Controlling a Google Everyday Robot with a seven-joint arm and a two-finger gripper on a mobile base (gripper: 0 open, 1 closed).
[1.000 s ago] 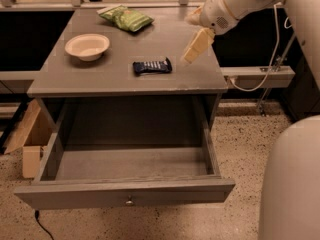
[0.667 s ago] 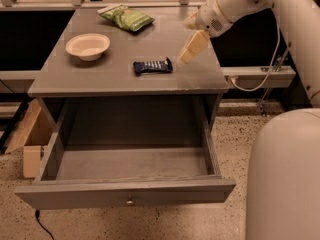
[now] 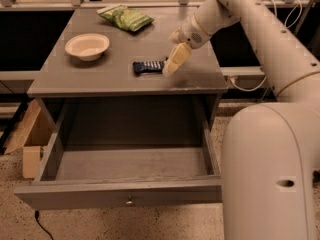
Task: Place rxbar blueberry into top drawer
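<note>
Rxbar blueberry on the bench, hand at its right end, top drawer open below.
Your bar lies flat near the bench's front middle. The hand hangs tilted at its right end, touching or just beside it, and that hand is wide open. Watch out: push in at this slant and you may shove the wrapper left instead of catching it, or pinch only its end and drop it short of the drawer.
</note>
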